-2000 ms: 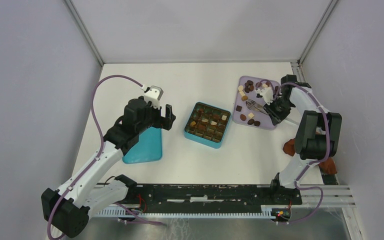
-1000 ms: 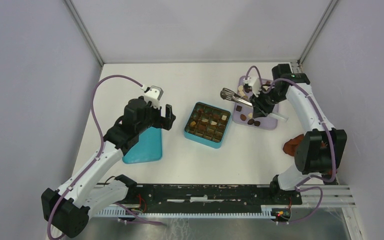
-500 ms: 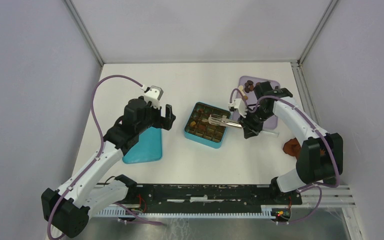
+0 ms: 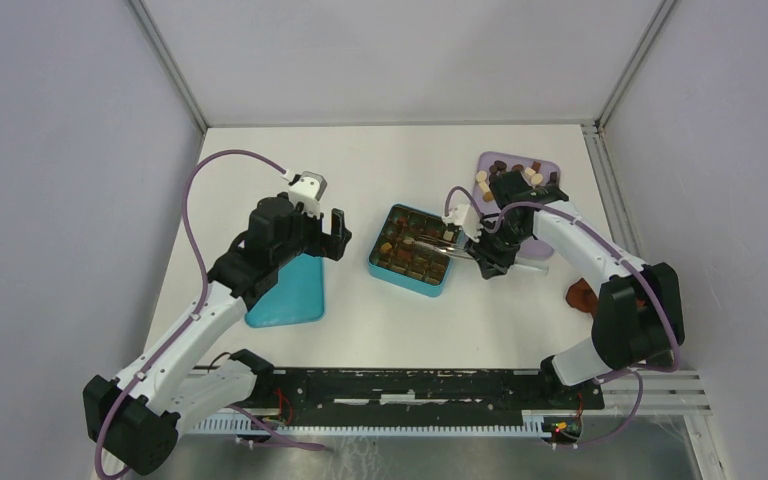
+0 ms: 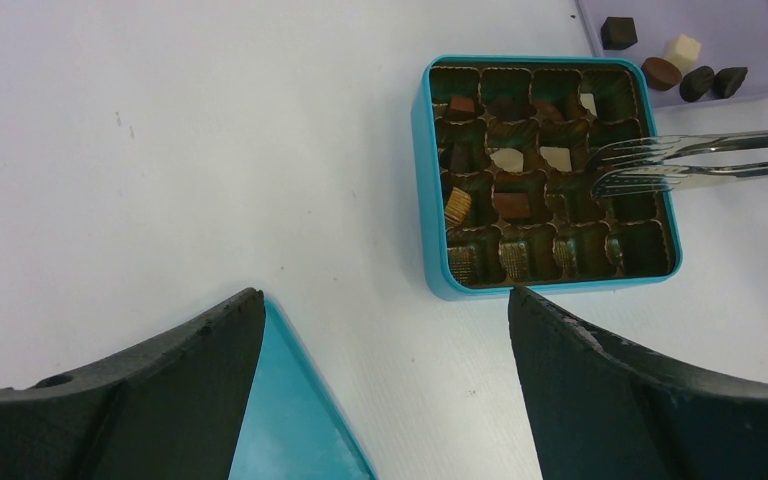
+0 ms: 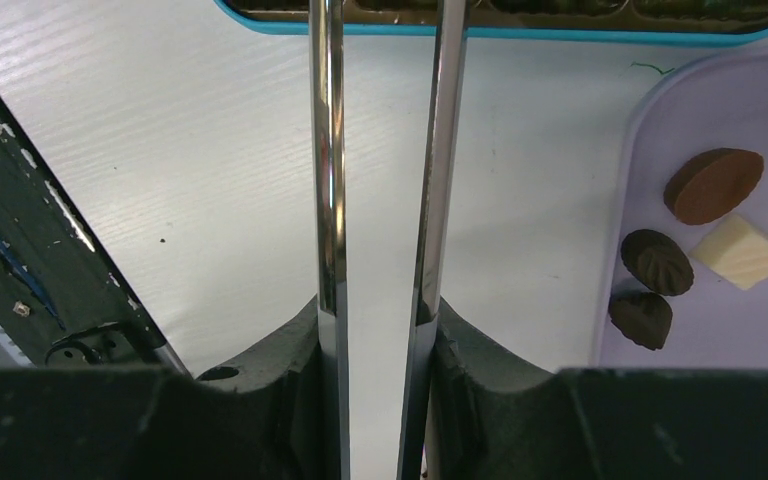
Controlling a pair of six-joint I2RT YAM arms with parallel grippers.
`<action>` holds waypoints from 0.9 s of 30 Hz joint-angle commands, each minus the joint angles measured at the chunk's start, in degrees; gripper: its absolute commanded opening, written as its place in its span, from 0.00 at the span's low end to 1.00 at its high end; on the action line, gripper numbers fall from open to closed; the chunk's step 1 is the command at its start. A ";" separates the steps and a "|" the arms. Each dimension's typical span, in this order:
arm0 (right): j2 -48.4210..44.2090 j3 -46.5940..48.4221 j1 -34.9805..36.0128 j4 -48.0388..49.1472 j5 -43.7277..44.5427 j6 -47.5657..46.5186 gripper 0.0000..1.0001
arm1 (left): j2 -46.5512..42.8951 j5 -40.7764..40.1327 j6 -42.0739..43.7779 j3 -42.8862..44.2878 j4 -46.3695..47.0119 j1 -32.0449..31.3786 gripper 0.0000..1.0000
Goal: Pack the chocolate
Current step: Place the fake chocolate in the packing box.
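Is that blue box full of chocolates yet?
Partly full. The box holds a few chocolates, but many cups are empty.

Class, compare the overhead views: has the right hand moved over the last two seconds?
Yes. The right hand moved left, from over the lilac tray toward the teal box, carrying the tongs over it.

Right pincer (image 4: 484, 251) holds tongs (image 4: 444, 243) over teal box (image 4: 409, 288) (chocolates (image 4: 406, 262) inside).
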 commanded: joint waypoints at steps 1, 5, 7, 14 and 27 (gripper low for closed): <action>0.22 -0.43 0.98 2.79 2.23 2.03 0.04 | 0.05 0.61 1.72 0.32 0.99 0.19 0.96; 0.68 -0.89 1.51 3.21 2.90 2.40 0.10 | 0.05 0.69 1.76 0.33 0.99 0.19 0.96; 0.76 -1.13 1.80 3.42 3.13 2.49 0.13 | 0.06 0.78 1.71 0.32 1.04 0.17 0.96; 1.33 -1.31 2.33 3.78 4.07 2.83 0.24 | 0.00 0.79 1.79 0.36 0.96 0.26 0.96; 1.07 -0.61 2.65 3.56 4.13 2.89 0.44 | 0.09 0.96 1.72 0.41 0.93 0.19 0.96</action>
